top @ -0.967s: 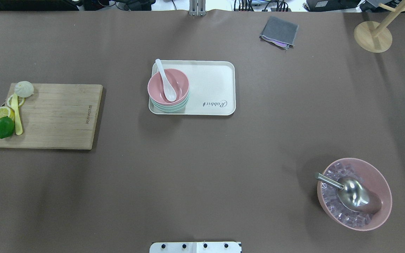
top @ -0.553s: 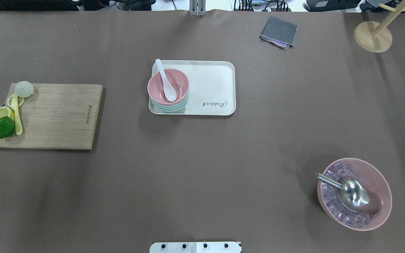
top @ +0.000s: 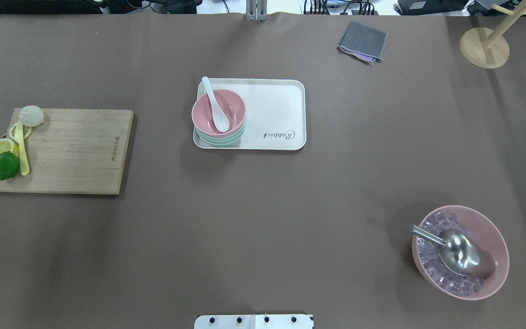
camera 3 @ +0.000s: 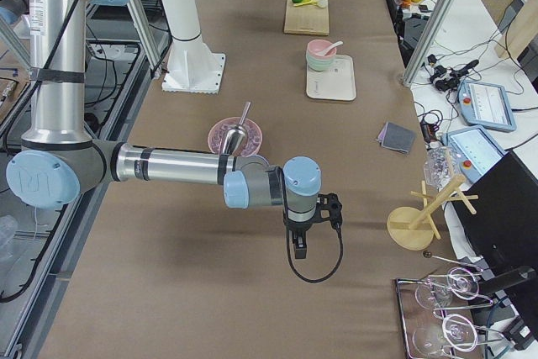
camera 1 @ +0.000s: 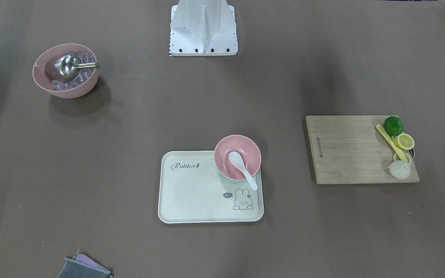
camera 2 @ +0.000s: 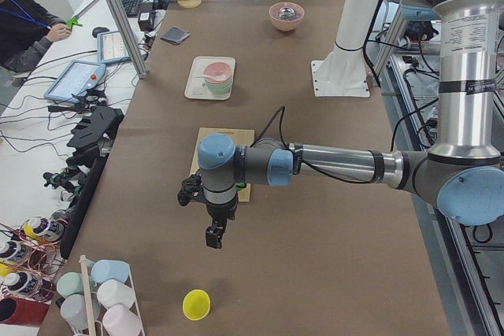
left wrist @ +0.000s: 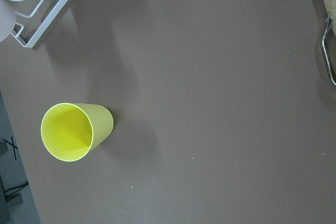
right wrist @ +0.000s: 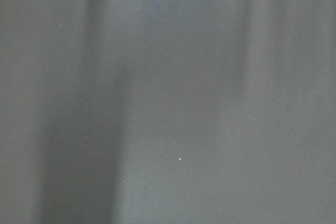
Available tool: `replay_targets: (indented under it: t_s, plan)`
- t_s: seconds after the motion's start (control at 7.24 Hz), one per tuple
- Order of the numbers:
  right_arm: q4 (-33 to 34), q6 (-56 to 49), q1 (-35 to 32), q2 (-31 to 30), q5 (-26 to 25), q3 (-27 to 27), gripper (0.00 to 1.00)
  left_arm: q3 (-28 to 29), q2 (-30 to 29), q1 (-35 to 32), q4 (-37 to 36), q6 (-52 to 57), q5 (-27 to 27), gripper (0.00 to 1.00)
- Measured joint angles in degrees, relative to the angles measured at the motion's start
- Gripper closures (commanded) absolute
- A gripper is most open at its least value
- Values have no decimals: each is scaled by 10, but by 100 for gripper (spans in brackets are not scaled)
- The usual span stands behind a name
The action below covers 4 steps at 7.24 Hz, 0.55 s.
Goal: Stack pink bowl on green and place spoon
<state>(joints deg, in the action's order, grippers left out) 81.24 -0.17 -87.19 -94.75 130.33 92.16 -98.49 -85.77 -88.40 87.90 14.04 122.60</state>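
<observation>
The pink bowl (top: 218, 112) is seen nested on the green bowl (top: 224, 139), whose pale rim shows just under it, at one end of a cream tray (top: 276, 109). The white spoon (top: 214, 103) is laid in the pink bowl, with its scoop end on the bowl's floor and its handle leaned over the rim.

The left gripper (camera 2: 214, 235) is held pointing down above the brown tabletop (top: 263, 219), and nothing is seen between its fingers. Whether it is released or clenched cannot be told, since it shows only in the side view. The stacked bowls are found well apart from it, farther along the tabletop, beyond the wooden cutting board (camera 2: 228, 159) that lies just behind its wrist. A yellow cup (left wrist: 73, 131) is stood upright near this gripper, on the side away from the bowls.

The right gripper (camera 3: 299, 245) is likewise hung over bare tabletop, and its state cannot be told. A large pink bowl of ice (camera 3: 223, 142) with a metal scoop (camera 3: 237, 130) is set near it, behind its arm; the tray with the stack lies well beyond that.
</observation>
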Motion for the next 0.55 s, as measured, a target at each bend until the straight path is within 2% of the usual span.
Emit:
replay_targets:
  t_s: [0.55]
  plan:
    - [0,0,0,0,0,0,0,-1,1,1,1,4,1,2]
